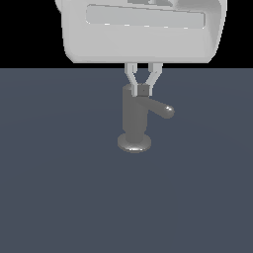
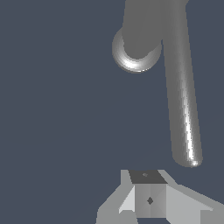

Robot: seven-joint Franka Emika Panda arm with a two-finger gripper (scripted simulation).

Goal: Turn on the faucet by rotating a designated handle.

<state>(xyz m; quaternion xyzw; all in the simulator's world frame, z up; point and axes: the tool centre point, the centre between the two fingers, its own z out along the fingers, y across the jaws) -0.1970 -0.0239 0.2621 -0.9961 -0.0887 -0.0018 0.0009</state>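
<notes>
Fingertips of the gripper are sitting closest to the wrist camera, meeting in a tight wedge with nothing between them — the jaws are standing closed and empty. Beyond them in that view the handle is stretching away as a thin rod with a rounded tip, apart from the fingers rather than touching them. In the exterior view the gripper is hanging straight down from the arm's pale housing and hovering in front of the top of the faucet, off to the side of the free end of the handle, which is sticking out toward the exterior view's right. The tips are not touching the dome. Closed fingers placed here are likely meant as a blunt pusher: a rod like this should swing under a sideways shove, so no grasp is needed — and pushing near the free end will give good leverage, though the tips could slip off the round rod. By count: one faucet, one handle, one gripper with two fingers. Turning appears not yet begun.
</notes>
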